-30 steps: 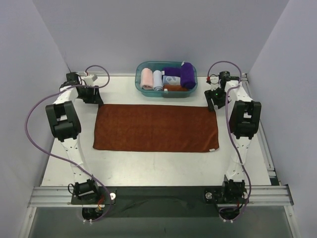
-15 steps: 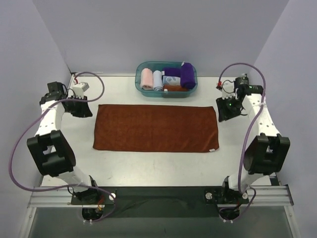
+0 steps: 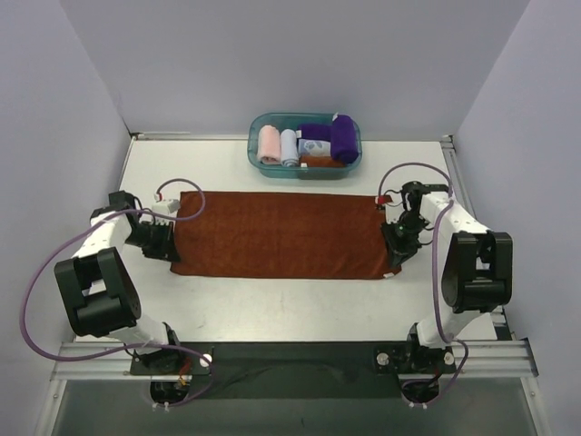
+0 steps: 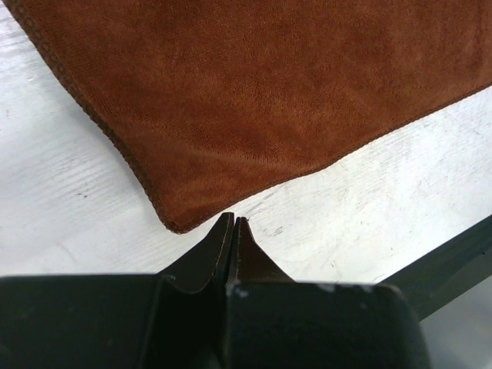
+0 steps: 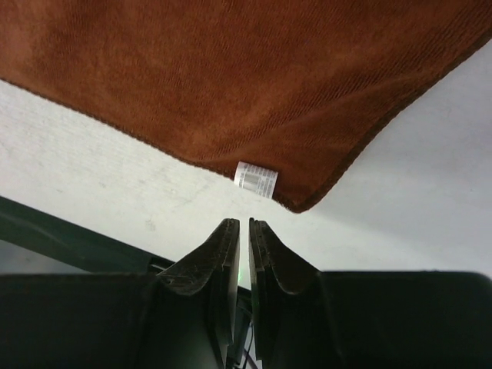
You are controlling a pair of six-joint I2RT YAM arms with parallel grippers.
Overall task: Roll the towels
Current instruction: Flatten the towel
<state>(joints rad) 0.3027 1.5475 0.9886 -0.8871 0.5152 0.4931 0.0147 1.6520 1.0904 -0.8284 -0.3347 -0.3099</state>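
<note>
The rust-brown towel lies flat and spread out in the middle of the table. The purple towel sits rolled in the teal basket at the back. My left gripper is low by the towel's near left corner. In the left wrist view the left gripper is shut and empty, its tips just short of the towel. My right gripper is at the near right corner. In the right wrist view the right gripper is all but shut, with a thin slit and nothing in it, just short of the towel.
A white label sticks out from the towel's near right corner. The basket also holds a pink roll, a pale blue roll and other small cloths. Purple cables loop off both arms. The table's dark front rail runs along the near edge.
Both arms have swung from the towel's far corners out and down to its near corners. Both grippers have closed from half open. The towel has not moved.
</note>
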